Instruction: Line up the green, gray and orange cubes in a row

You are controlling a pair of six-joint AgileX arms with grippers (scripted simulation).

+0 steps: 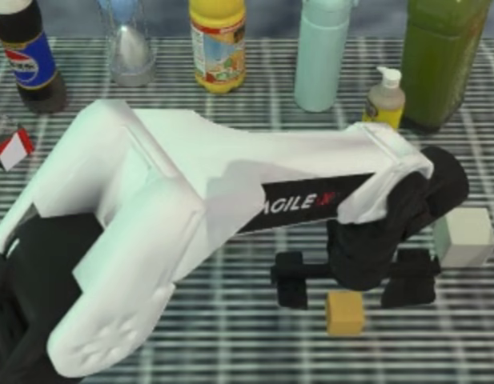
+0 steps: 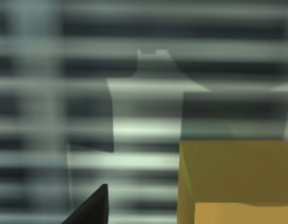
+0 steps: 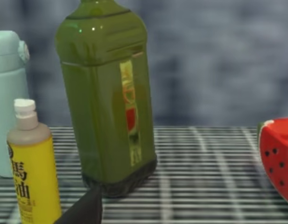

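The yellow-orange cube (image 1: 345,312) rests on the striped table, right of centre and near the front. My left gripper (image 1: 351,278) hangs open just behind it, its black fingers (image 1: 293,280) spread wider than the cube. The left wrist view shows the orange cube (image 2: 235,182) close up beside one fingertip (image 2: 90,207), with nothing held. The pale gray cube (image 1: 464,237) stands to the right of the gripper, apart from it. The lime-green cube is out of sight, possibly under the left arm. My right arm is outside the top view. One finger (image 3: 87,207) shows in its wrist view.
Along the back stand a cola bottle (image 1: 26,56), a clear glass vessel (image 1: 128,48), a yellow juice bottle (image 1: 218,44), a mint flask (image 1: 323,52), a small yellow pump bottle (image 1: 384,98) and the tall dark-green bottle (image 1: 443,60). A red-and-white box (image 1: 13,148) lies at the left. A watermelon slice (image 3: 279,156) shows in the right wrist view.
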